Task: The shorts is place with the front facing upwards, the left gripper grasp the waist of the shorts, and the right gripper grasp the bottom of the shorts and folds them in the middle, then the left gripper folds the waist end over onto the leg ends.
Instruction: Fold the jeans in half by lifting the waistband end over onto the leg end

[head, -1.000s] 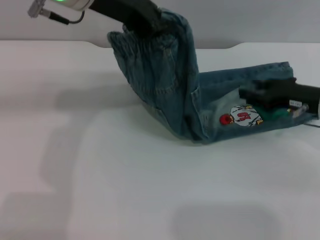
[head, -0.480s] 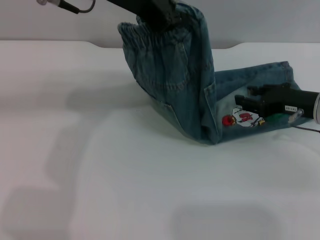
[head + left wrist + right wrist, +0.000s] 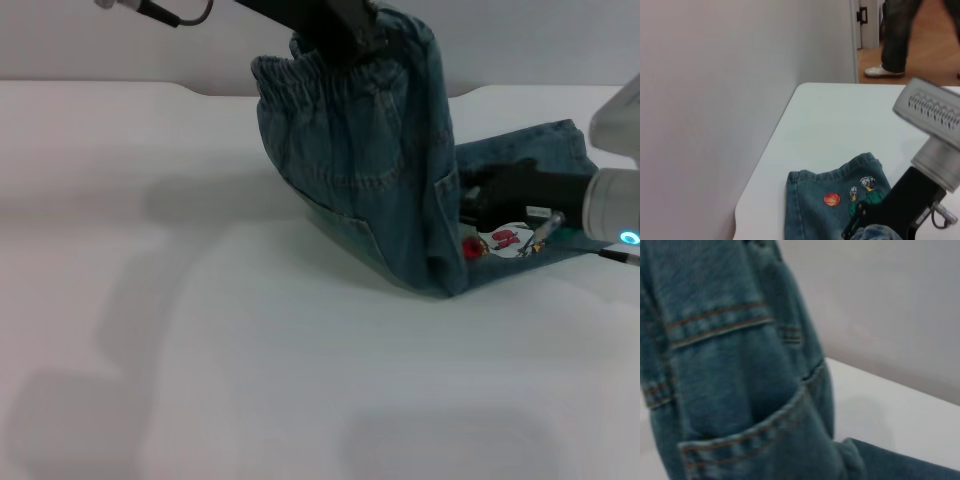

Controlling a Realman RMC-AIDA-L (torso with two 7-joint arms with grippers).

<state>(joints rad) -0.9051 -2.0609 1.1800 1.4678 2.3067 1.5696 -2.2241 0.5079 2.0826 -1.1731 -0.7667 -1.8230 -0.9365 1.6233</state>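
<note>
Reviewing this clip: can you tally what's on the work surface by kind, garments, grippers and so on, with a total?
Garments: 1, the shorts, waist end lifted, leg ends lying on the table.
Grippers: 2, the left gripper up at the waistband, the right gripper over the leg ends.
Total: 3

A wide white table (image 3: 250, 380) with a smooth matte top fills the lower part of the head view, soft grey shadows lying on it. Behind it stands a plain pale grey wall (image 3: 715, 100). Beyond the table's right end, a brown wooden floor (image 3: 935, 45) is visible.
</note>
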